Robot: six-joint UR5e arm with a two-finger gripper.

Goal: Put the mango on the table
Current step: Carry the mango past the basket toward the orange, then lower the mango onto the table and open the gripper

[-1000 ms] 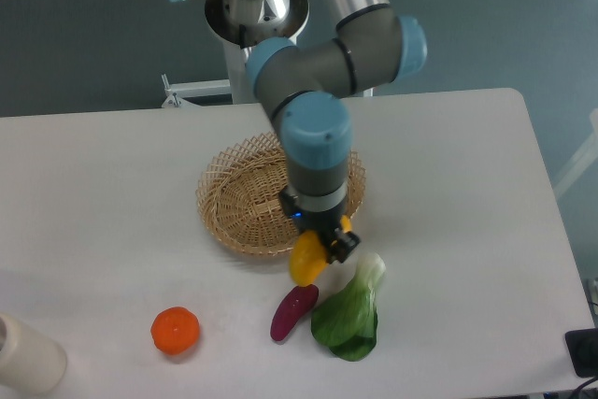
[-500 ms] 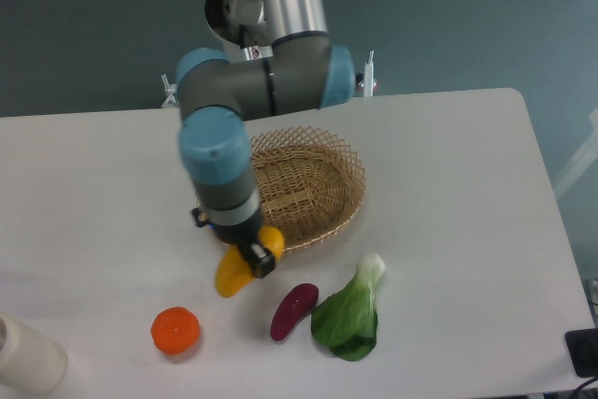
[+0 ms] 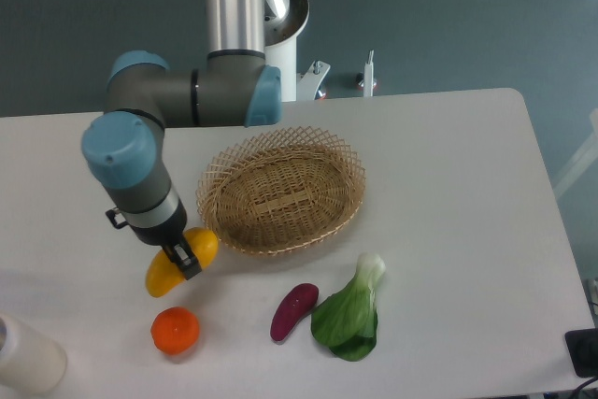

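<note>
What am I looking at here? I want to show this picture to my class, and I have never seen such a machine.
This is a robot arm, filmed by one fixed camera looking down at a white table. Its grasping part, the end effector, has two fingers shut on a yellow-orange mango, carried left of an empty wicker basket. The mango is held clear of the table. On the table lie an orange, a purple eggplant and a leafy green vegetable. A white cylinder shows at the bottom left corner.

Bright even overhead light, soft faint shadows, sharp focus; no glare
</note>
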